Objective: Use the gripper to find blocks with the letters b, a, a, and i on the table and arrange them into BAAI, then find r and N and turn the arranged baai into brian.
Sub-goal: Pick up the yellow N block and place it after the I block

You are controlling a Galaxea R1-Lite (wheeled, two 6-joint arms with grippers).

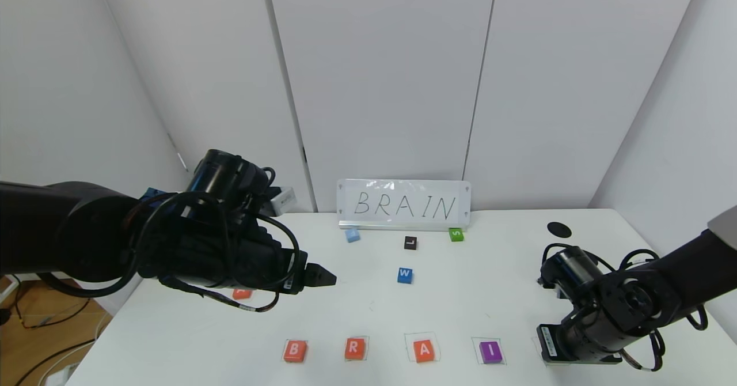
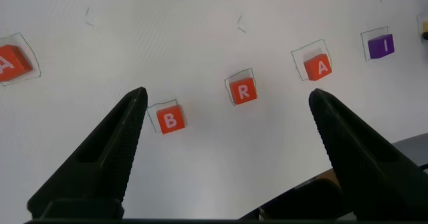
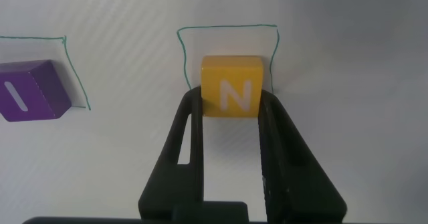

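Observation:
On the white table a front row reads B, R, A and purple I, each in a pen-drawn square. My right gripper is shut on the yellow N tile, which is inside the pen square right of the I. In the head view the right wrist hides the N. My left gripper is open and empty, held above the table behind the row. Its view shows B, R, A and I. A second A lies apart.
A white card reading BRAIN stands at the back. In front of it lie a light-blue tile, a black L, a green S and a blue W. A black hole is at the back right.

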